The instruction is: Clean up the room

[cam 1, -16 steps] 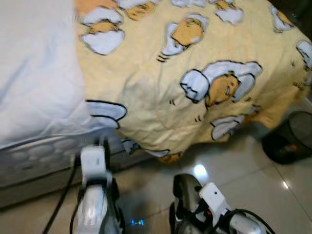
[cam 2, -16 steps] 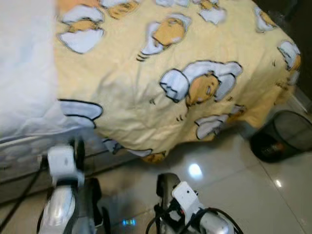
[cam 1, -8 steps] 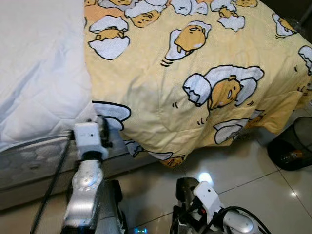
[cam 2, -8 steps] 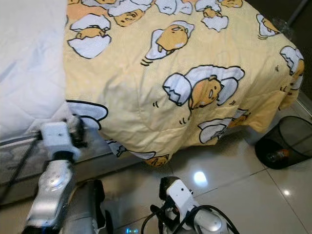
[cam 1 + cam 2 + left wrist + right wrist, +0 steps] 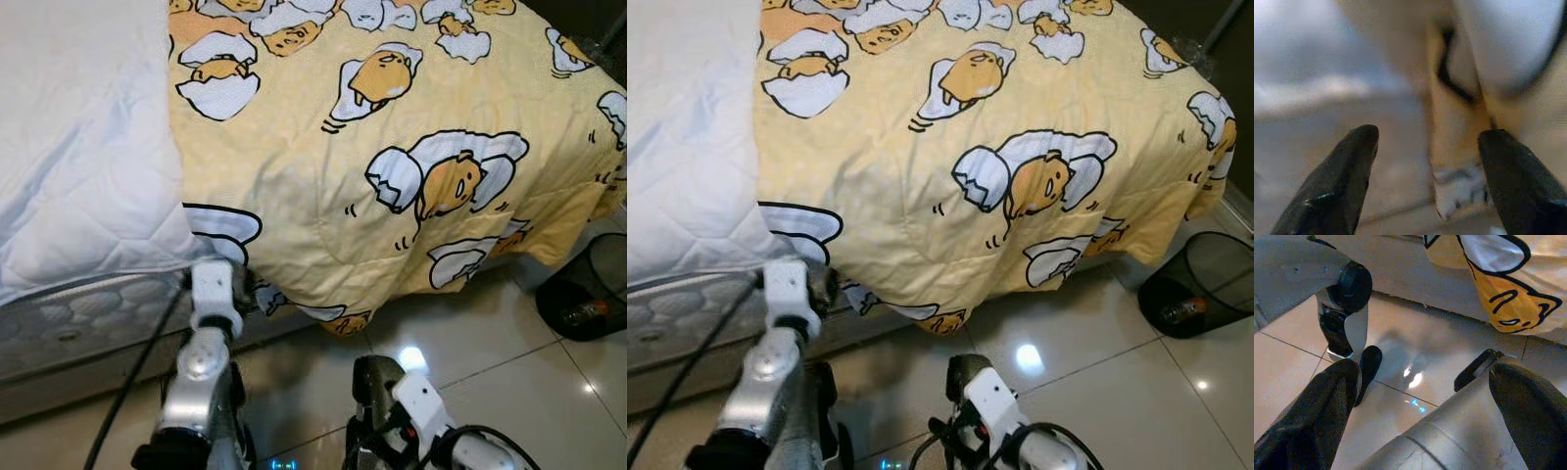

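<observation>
Spread apart and grasping nothing, black fingers (image 5: 1337,191) of the left gripper (image 5: 1432,183), with the drooping lower edge of the yellow quilted blanket printed with egg characters (image 5: 392,166) hanging straight ahead, nearly between the tips. Nearer by far than the right gripper (image 5: 1425,426) (also parted, idle, low over the glossy beige floor tiles (image 5: 490,333)). Probably a short forward reach to pinch the hem where it hangs past the white quilted mattress pad (image 5: 78,147).

Yellow cartoon blanket (image 5: 392,166) draped over bed, left pincer (image 5: 245,291) at its hanging edge, black wastebasket (image 5: 586,299) on tiled floor (image 5: 509,392)
</observation>
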Controlling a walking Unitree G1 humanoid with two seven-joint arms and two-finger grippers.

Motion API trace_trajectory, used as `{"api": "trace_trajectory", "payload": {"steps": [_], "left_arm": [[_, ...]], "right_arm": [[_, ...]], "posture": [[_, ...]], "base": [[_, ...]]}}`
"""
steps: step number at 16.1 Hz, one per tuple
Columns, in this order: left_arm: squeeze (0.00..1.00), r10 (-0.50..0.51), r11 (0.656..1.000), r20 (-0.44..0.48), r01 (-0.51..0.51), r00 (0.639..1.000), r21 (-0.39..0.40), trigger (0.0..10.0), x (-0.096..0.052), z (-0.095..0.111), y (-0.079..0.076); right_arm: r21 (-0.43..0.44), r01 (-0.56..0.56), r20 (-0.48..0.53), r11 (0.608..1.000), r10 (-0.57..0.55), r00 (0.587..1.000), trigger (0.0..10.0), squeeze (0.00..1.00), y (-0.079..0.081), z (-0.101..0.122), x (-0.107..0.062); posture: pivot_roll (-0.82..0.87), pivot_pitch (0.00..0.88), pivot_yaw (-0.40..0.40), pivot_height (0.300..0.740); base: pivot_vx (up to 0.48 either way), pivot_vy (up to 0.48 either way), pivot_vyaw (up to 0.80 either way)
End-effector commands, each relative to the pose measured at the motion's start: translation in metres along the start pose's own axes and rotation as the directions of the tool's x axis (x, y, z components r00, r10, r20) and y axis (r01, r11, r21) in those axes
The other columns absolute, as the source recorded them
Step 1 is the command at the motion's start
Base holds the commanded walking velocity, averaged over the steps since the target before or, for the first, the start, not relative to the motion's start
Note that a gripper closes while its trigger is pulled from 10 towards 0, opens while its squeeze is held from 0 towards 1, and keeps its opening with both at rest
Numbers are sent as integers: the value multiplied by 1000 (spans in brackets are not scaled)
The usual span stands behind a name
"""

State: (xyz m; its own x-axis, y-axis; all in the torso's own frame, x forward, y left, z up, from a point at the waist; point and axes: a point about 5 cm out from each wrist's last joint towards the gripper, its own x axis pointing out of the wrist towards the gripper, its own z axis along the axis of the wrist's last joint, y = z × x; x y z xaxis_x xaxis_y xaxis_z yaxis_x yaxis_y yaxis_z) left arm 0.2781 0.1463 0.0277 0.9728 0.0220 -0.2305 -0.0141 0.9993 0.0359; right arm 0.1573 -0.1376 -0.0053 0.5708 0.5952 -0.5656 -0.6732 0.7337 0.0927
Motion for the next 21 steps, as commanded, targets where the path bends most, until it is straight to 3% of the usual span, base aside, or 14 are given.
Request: {"api": "trace_trajectory", "payload": {"steps": [1, 7, 8, 14, 16, 17, 18, 21], "left_arm": [[1000, -34, 999, -21, 34, 999, 3, 10000, 0, -7, -8], [1000, -64, 998, -46, 63, 997, -29, 10000, 7, -13, -16], [0, -58, 998, -46, 58, 997, -18, 10000, 11, -11, -16], [0, -45, 999, -56, 47, 997, 23, 10000, 34, 7, -15], [0, -39, 998, -92, 43, 995, 41, 10000, 36, 4, -13], [0, -30, 999, -109, 34, 994, 33, 824, 36, 2, -9], [0, 2, 1000, -150, -2, 989, 5, 0, 36, -2, 0], [0, 3, 1000, -144, -5, 990, -8, 0, 39, 1, 4]], "right_arm": [[7, 5, -2, 1000, -5, 1000, 10000, 0, -1, 2, -6], [-1, -4, 6, 1000, 4, 1000, 10000, 0, -2, 18, -16], [-1, -6, 5, 1000, 6, 1000, 10000, 0, -1, 19, -17], [4, -19, -10, 1000, 19, 1000, 10000, 0, 3, 24, -18], [4, -19, -11, 1000, 19, 1000, 10000, 0, 4, 26, -19], [2, -20, -8, 1000, 20, 1000, 10000, 0, 6, 29, -20], [0, -20, -1, 1000, 20, 1000, 10000, 0, 12, 38, -25], [-2, -17, 0, 1000, 17, 1000, 10000, 0, 16, 45, -29]], "posture": [[-210, 157, -60, 596], [-223, 162, -64, 596], [-226, 163, -66, 596], [-240, 165, -73, 596], [-250, 164, -73, 596], [-256, 164, -73, 596], [-267, 167, -76, 596], [-272, 170, -77, 596]], "base": [[0, 0, 0], [0, 0, 0], [0, 0, 0], [0, 0, 0], [0, 0, 0], [0, 0, 0], [0, 0, 0], [0, 0, 0]]}}
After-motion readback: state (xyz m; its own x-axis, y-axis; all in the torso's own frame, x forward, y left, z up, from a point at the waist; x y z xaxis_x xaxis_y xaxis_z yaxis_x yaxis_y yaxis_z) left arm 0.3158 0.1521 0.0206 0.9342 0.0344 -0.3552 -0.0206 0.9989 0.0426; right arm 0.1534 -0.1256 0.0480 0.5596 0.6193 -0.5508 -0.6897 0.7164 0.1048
